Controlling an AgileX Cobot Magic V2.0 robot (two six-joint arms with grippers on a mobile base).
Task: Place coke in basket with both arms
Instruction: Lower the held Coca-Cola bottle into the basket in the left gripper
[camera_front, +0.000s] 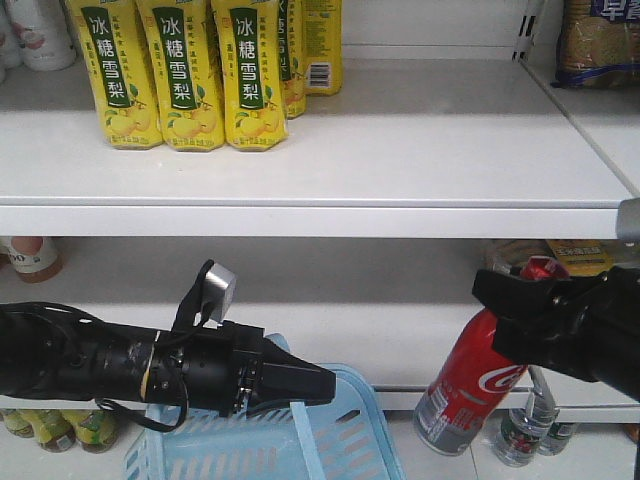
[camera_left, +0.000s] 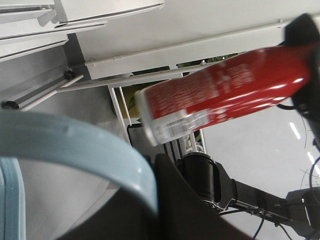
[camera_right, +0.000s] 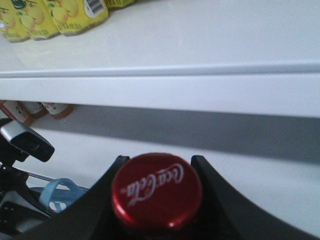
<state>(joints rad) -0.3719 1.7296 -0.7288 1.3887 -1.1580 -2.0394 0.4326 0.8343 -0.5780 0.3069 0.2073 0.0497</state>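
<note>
Two arms are both loaded, so I read this as the carry-over step: the coke is lifted, and the drop into the basket is not yet done. My right gripper (camera_front: 512, 295), black and pointed, has its jaws clamped on the neck of the coke (camera_front: 478, 375), a red bottle-shaped container with white script and a silvery-grey base. The right wrist view shows the red cap (camera_right: 156, 191) snug between the two jaws. The coke hangs in the air, tilted, with its base down toward my left and its cap up toward my right. It is beside the basket (camera_front: 378, 425), a light blue slotted plastic shopping basket with a flared rim, and not over its opening. Base and rim are near each other but apart.

My left gripper (camera_front: 322, 385), the black one carrying a small silver-grey block (camera_front: 220, 290), sits at the top of the basket. In the left wrist view the pale blue handle (camera_left: 85, 147) runs straight into the dark jaws. From the front they look together, so I judge them closed on that handle, though the contact itself is hidden.

Next I need the coke above the opening, or the basket under it, with the base clearing the rim and my left gripper. The right jaws should part only once the base is inside the walls. Given the tilt, the coke will likely tip onto its side.
</note>
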